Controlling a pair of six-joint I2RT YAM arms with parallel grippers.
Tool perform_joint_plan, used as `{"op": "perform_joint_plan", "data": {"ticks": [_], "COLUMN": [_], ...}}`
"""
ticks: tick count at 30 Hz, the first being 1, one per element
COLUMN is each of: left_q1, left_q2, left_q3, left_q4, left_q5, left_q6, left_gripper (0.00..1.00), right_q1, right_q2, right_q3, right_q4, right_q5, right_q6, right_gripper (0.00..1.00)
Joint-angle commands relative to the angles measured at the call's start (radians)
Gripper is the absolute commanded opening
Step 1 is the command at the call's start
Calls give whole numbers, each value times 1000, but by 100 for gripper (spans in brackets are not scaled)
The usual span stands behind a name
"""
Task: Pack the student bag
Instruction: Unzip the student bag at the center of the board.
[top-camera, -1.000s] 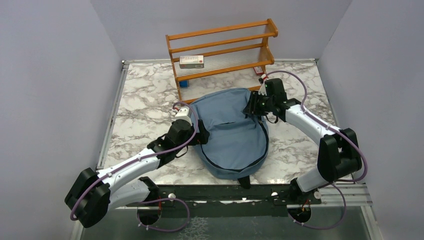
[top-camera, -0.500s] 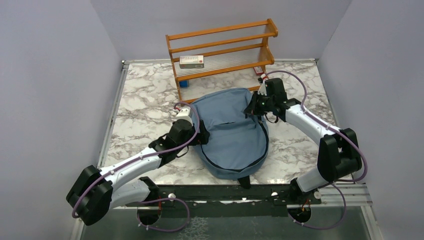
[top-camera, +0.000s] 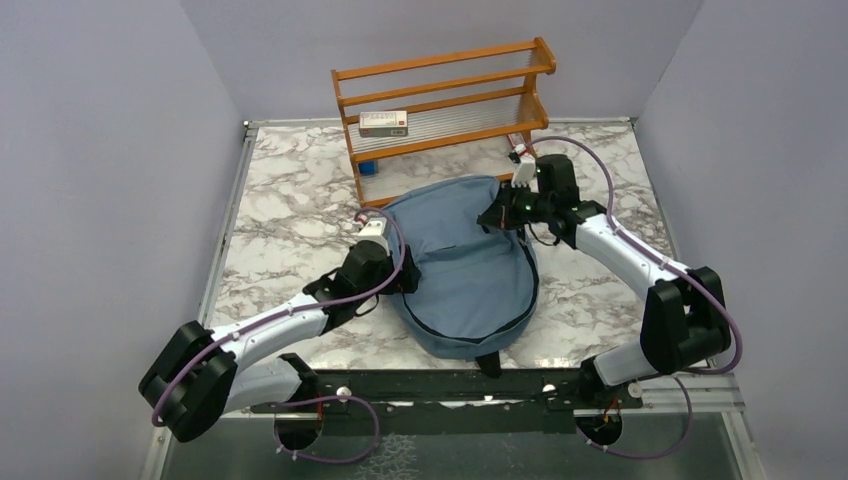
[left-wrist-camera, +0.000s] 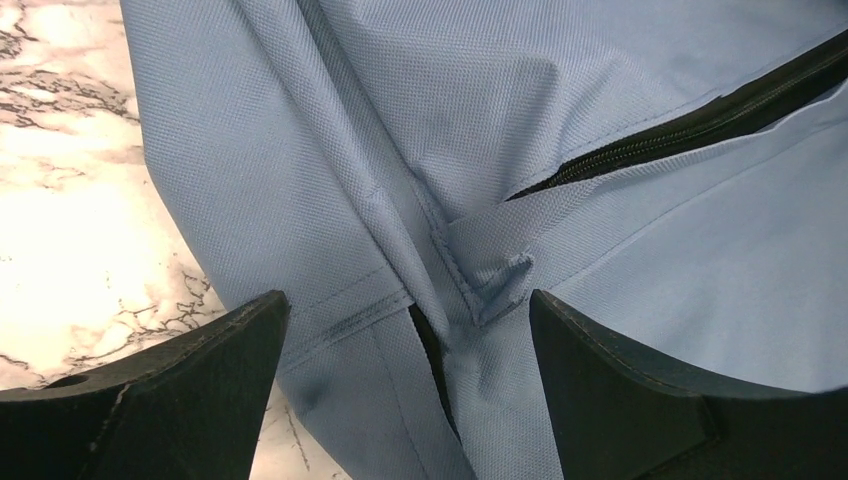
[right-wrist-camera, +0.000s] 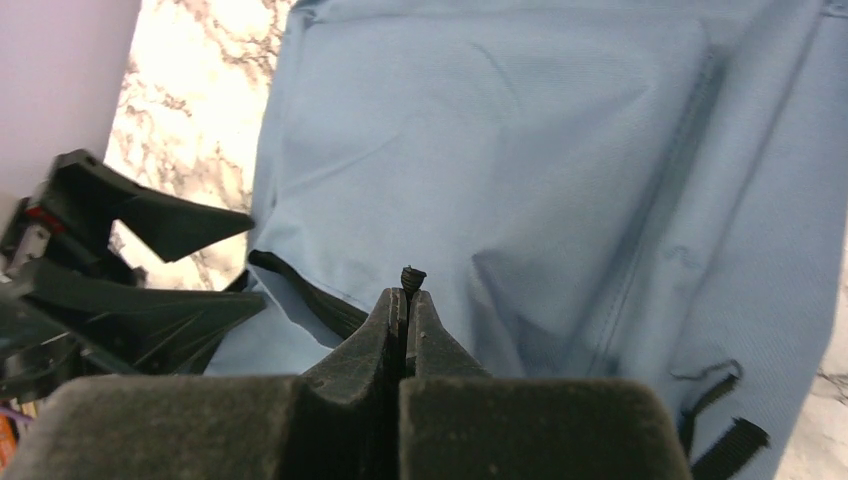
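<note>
The student bag, dusty blue with black zipper trim, lies flat in the middle of the marble table. My left gripper is at the bag's left edge. In the left wrist view it stands open, its fingers either side of a fabric fold where the black zipper ends. My right gripper is over the bag's upper right. It is shut on a small black zipper pull, whose tip pokes out above the fingertips over the bag.
A wooden rack stands at the back of the table with a white box on its lower shelf. A small blue object sits under the rack's left end. Grey walls close in both sides.
My right gripper has closed from partly open to shut on the zipper pull and shifted slightly left over the bag. The left arm has lowered a little, still open.
</note>
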Motion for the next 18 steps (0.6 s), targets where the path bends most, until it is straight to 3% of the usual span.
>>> {"op": "perform_joint_plan", "data": {"ticks": [1, 12, 18], "left_q1": [3, 4, 3], "left_q2": [26, 22, -14], "left_q3": [-25, -41, -59], "left_q4": [49, 70, 88], "left_q5": [36, 45, 39], "left_q6": [18, 37, 55], "left_gripper": [90, 89, 89], "right_q1": [33, 190, 217], "right_q2": [-22, 81, 120], "right_q3": [-1, 69, 103], "right_q4": [89, 108, 126], "right_q5": [-98, -49, -44], "right_q6": [-8, 6, 17], "right_gripper": [1, 1, 1]}}
